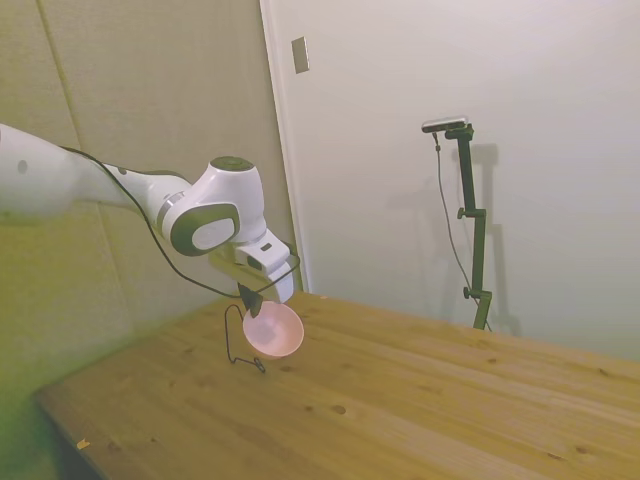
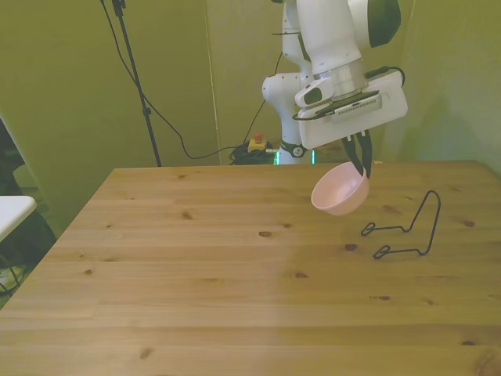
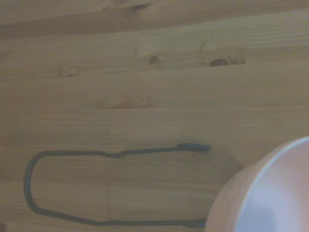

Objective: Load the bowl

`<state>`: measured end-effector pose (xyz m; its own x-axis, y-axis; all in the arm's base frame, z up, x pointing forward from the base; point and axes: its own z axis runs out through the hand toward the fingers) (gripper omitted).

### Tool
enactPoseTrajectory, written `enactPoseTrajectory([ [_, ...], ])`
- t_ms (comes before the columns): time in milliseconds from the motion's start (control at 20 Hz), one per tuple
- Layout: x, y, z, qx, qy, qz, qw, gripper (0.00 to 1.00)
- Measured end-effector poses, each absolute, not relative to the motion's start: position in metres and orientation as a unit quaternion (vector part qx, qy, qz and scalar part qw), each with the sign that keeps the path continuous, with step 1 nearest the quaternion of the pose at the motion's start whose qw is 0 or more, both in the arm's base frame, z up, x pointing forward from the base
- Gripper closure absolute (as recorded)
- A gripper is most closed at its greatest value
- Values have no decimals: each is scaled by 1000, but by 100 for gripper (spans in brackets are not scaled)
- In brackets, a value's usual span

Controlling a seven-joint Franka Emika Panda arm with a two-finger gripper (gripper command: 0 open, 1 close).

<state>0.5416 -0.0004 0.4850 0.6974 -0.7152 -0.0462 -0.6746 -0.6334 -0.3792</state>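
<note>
Now gripper (image 2: 362, 160) pinches rim of pink bowl (image 2: 340, 190), held tilted above table (image 2: 196, 258); wire rack (image 2: 407, 227) stands just to front view's right.

Wooden table (image 1: 420, 400) before plain pale walls (image 1: 540, 120).

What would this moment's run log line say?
hand: shut on bowl rim | bowl: lifted, tilted | wire rack: on table, empty
</note>
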Motion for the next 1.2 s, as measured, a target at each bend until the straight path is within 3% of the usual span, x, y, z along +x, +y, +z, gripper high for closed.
enactPoseTrajectory([
  [400,550,21,506,-878,376,-35,295,100],
  [1200,577,30,464,-848,344,40,400,100],
])
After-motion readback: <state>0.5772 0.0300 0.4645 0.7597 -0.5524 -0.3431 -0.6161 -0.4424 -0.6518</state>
